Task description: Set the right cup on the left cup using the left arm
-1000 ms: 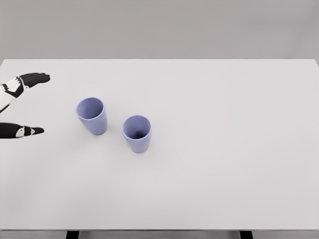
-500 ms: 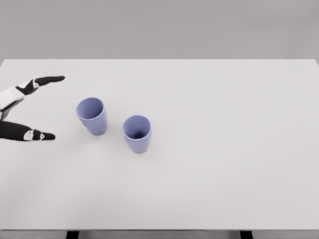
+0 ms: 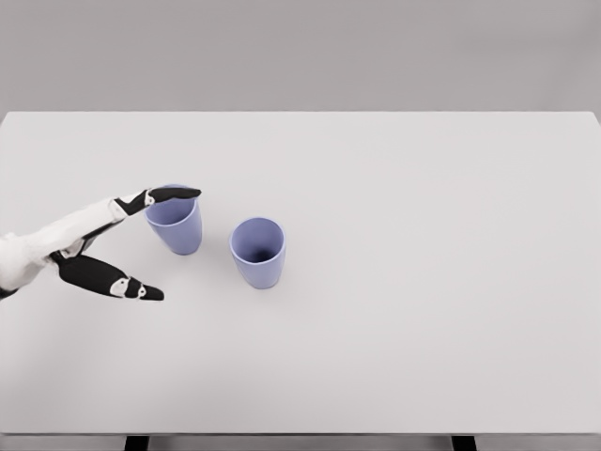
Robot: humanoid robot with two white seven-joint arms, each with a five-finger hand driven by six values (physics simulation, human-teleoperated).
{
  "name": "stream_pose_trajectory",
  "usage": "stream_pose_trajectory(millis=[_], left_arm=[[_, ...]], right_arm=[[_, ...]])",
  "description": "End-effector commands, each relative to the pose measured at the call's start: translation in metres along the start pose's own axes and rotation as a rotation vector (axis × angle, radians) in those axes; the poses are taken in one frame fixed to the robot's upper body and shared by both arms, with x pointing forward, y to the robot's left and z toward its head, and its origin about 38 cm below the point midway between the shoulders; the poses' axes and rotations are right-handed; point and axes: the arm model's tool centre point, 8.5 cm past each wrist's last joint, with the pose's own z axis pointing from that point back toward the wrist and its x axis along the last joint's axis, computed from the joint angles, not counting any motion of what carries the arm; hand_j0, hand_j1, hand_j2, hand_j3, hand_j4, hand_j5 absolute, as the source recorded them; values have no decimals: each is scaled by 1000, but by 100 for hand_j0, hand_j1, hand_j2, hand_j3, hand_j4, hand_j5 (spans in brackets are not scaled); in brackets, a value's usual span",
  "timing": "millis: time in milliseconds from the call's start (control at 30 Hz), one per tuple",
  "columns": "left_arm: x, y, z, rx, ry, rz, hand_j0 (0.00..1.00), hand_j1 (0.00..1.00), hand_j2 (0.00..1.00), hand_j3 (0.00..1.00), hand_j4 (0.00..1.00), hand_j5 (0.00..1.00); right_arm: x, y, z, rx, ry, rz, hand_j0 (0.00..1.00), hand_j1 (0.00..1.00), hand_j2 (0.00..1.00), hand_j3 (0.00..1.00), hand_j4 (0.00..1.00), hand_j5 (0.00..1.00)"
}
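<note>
Two lavender cups stand upright on the white table [image 3: 423,282]. The left cup [image 3: 177,224] is a little farther back; the right cup [image 3: 257,252] stands nearer and to its right, with a small gap between them. My left hand [image 3: 171,242] reaches in from the left edge, open, fingers spread wide. Its upper fingers [image 3: 174,194] lie across the rim of the left cup, and its thumb [image 3: 127,286] points right, in front of and to the left of that cup. It holds nothing. The right cup is a short way off to its right.
The table's front edge runs along the bottom of the view, with two dark legs [image 3: 137,443] showing under it. A grey wall stands behind the far edge.
My left hand has moved right and nearer, from the table's left edge up to the left cup. Both cups have stayed in place.
</note>
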Motion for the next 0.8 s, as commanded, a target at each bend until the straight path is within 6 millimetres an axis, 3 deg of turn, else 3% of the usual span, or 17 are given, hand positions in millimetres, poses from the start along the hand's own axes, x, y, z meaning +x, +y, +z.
stream_pose_trajectory(millis=[0, 533, 767], left_arm=[[-4, -11, -4, -9, -9, 37, 100, 100, 100, 100, 100, 100], [-8, -29, -23, 12, -71, 89, 100, 100, 100, 100, 100, 100], [-5, -33, -41, 48, -138, 110, 100, 100, 100, 100, 100, 100]], right_arm=[[0, 0, 0, 0, 0, 0, 100, 100, 100, 100, 100, 100], [0, 0, 0, 0, 0, 0, 100, 100, 100, 100, 100, 100], [0, 0, 0, 0, 0, 0, 100, 100, 100, 100, 100, 100]])
